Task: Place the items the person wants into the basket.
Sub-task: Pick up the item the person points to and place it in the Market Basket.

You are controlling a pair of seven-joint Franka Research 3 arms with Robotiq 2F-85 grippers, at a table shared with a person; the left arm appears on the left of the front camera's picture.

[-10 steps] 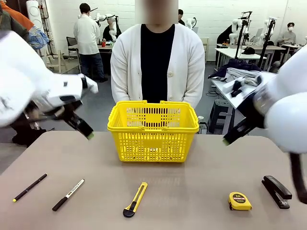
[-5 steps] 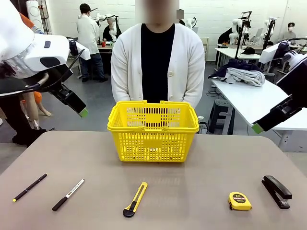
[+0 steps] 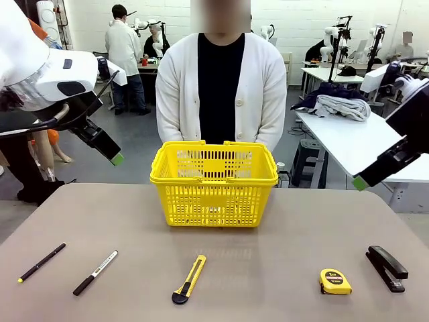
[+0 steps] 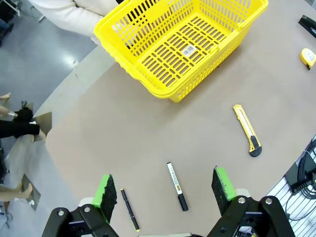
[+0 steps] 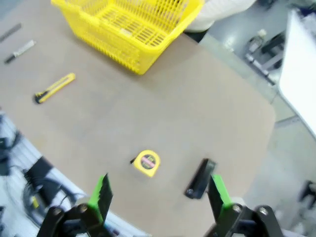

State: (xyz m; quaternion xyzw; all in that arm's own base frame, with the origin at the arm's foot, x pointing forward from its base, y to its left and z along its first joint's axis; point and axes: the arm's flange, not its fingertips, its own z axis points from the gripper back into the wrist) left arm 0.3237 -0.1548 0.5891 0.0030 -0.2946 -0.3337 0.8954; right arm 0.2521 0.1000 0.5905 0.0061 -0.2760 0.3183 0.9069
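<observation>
Across the table stands the person, arms down behind the empty yellow basket. Along the near edge lie the black pen, the yellow-and-black utility knife and the black stapler. My left gripper hangs open high above the table's left side. In its wrist view the left gripper frames the pen, with the knife and basket beyond. My right gripper hangs open high at the right. Below the right gripper lies the stapler.
A white-barrelled marker lies beside the pen, and a yellow tape measure sits left of the stapler. Bare tabletop runs between the basket and the row of tools. Other tables and people stand farther back.
Over the last second both arms rose and swung outward from beside the basket. They have held nearly still for the last half second. Nothing on the table has moved.
</observation>
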